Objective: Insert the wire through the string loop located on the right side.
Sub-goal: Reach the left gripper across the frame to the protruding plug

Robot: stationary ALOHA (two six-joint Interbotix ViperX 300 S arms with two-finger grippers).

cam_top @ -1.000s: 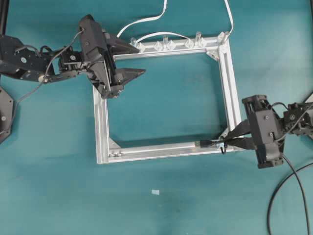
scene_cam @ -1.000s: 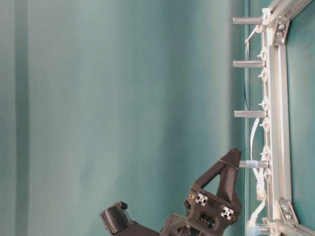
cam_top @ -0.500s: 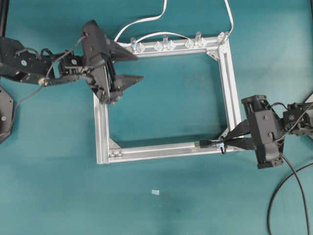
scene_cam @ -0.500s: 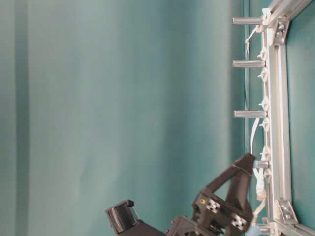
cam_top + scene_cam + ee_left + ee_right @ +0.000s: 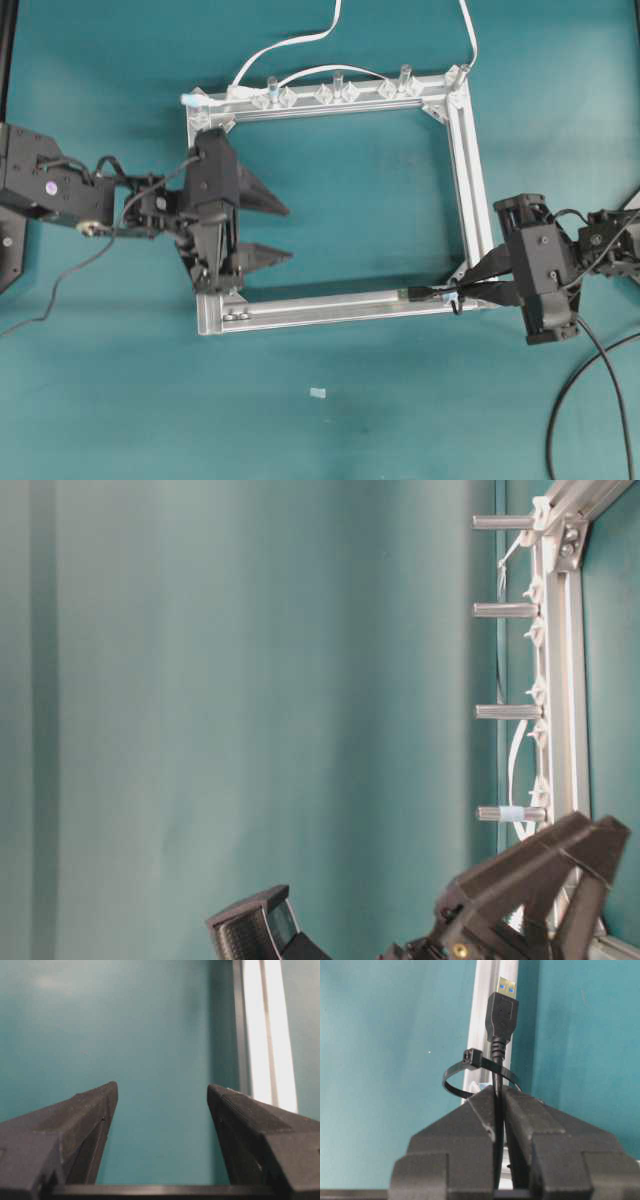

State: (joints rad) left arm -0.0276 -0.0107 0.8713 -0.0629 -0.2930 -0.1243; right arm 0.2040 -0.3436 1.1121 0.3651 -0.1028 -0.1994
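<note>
Here: left pincer [image 5: 272, 231] spread wide, grasping nothing, poised over left rail of aluminium frame [image 5: 462, 170]. Further right: USB wire [image 5: 497, 1067] threaded through string loop [image 5: 470, 1077] at frame's lower right corner, plug lying along bottom rail. Right pincer [image 5: 478, 285] clenched on wire just behind loop.

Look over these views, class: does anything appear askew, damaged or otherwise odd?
Nothing looks damaged or spilled. The aluminium frame lies slightly skewed on the table. One small pale scrap lies alone below it. The right gripper pinches the wire, whose plug has passed through the string loop. The left gripper stands open, holding nothing.
</note>
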